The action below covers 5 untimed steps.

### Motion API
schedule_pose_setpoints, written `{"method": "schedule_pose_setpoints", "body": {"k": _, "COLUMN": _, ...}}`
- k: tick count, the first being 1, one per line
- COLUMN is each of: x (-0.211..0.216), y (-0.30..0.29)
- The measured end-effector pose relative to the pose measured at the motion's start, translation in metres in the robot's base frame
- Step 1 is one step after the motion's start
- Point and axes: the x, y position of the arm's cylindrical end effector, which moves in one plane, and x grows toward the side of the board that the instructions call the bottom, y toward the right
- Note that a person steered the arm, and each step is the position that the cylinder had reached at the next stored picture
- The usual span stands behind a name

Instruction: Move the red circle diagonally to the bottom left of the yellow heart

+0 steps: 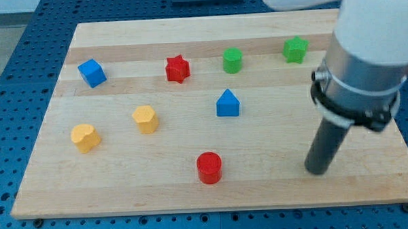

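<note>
The red circle (209,167) lies near the bottom edge of the wooden board (275,193), around its middle. The yellow heart (85,138) lies at the view's left, well to the left of the red circle and slightly higher. My tip (318,171) rests on the board far to the right of the red circle, at about the same height in the view, and touches no block. The rod rises from it into the arm's grey and white body at the upper right.
A yellow hexagon (145,119) lies right of the heart. A blue cube (91,73), a red star (177,68), a green circle (233,60) and a green star (295,49) line the top. A blue triangle (227,103) sits at the centre.
</note>
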Motion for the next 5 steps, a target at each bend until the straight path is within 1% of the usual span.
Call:
{"method": "schedule_pose_setpoints", "body": {"k": 1, "x": 0.014, "y": -0.059}}
{"method": "schedule_pose_setpoints", "body": {"k": 2, "x": 0.013, "y": -0.100}}
{"method": "schedule_pose_setpoints", "body": {"k": 3, "x": 0.013, "y": -0.088}}
{"method": "schedule_pose_setpoints", "body": {"k": 4, "x": 0.002, "y": -0.080}}
{"method": "schedule_pose_setpoints", "body": {"k": 5, "x": -0.004, "y": -0.130}}
